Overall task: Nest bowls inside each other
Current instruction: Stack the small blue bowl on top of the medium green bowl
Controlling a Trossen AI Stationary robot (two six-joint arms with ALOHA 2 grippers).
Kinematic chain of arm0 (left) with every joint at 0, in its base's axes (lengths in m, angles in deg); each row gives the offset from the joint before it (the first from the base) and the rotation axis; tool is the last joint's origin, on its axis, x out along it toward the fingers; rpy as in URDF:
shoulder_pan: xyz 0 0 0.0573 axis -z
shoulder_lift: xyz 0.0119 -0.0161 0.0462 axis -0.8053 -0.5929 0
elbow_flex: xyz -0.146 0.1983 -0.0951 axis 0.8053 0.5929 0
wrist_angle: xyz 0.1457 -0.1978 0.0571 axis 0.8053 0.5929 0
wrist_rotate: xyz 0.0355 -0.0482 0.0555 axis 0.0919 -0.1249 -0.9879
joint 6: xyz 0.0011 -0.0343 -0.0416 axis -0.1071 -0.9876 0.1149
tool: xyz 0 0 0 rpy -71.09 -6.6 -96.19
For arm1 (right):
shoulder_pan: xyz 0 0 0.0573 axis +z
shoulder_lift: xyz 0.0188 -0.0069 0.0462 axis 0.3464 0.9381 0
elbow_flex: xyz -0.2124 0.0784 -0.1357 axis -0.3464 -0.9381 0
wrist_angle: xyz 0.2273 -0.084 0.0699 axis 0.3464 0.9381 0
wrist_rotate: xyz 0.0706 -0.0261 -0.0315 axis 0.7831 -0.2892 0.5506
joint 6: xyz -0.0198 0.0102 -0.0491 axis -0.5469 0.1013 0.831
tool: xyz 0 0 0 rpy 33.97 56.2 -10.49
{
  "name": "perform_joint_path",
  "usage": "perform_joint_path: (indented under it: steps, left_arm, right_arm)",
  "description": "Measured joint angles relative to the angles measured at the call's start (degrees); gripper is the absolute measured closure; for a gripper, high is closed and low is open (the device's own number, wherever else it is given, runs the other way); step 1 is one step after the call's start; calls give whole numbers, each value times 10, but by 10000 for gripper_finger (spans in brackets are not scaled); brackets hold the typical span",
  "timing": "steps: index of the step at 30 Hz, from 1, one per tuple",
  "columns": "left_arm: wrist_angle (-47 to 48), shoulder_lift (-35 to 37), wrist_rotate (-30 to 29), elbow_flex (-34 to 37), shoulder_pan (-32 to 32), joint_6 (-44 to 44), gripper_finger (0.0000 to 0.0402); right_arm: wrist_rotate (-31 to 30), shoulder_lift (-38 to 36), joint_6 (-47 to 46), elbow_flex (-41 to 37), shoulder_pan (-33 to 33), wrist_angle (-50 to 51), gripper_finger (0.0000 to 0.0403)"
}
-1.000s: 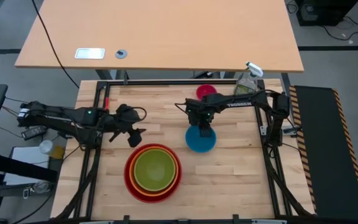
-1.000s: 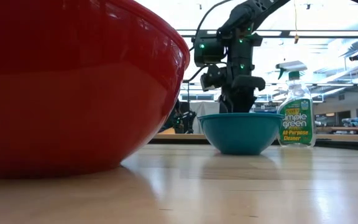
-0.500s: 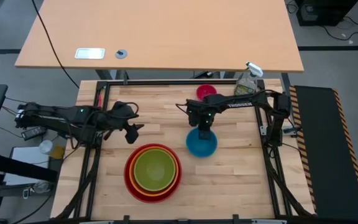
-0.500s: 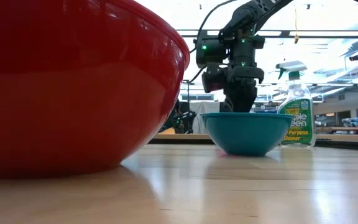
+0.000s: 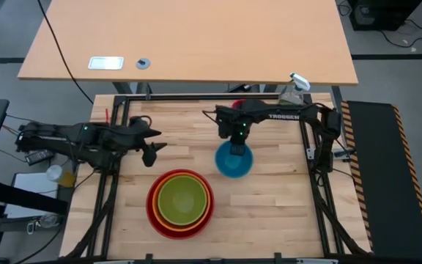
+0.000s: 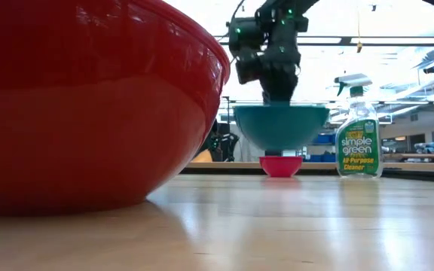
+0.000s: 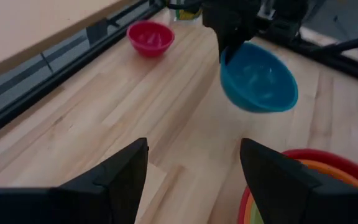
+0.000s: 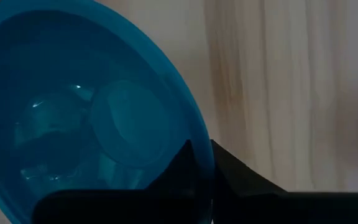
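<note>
1. Bowls, nested so far: red bowl [image 5: 151, 209] lies near the table's front edge, with the orange bowl [image 5: 208, 207] inside it and the green bowl [image 5: 182, 199] inside that. Three of five appear seated.
2. Blue bowl [image 5: 234, 160]: held in the air, clear of the tabletop [image 5: 277, 213], just beside the stack toward the right arm's side. The low view shows open space beneath it. Judged the piece now in transit; it goes into the green bowl.
3. Right gripper [image 5: 237, 142]: closed tight on the blue bowl's far rim, one finger inside the wall and one outside, as the right wrist view shows.
4. Magenta-pink bowl [image 7: 149, 37]: resting on the tabletop near the back edge, apart from the others and untouched. Judged last to go, into the blue bowl.
5. Left gripper [image 5: 152, 149]: jaws spread wide, holding nothing, hanging over the table beside the stack on its own side. Waiting.
6. Spray bottle [image 6: 359, 138]: upright at the back right corner; no part of the set.
7. Remaining, by estimate: two placements.
</note>
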Motion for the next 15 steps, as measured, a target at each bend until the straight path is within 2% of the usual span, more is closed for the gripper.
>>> perform_joint_path:
  steps: [9, 15]
  left_arm:
    - [-17, 44, -10, 0, 0, 34, 143]
    - [-23, 59, -11, 0, 0, 46, 143]
  right_arm:
    - [102, 0, -77, 110, 14, -17, 380]
    - [126, -1, -139, 126, 55, -125, 379]
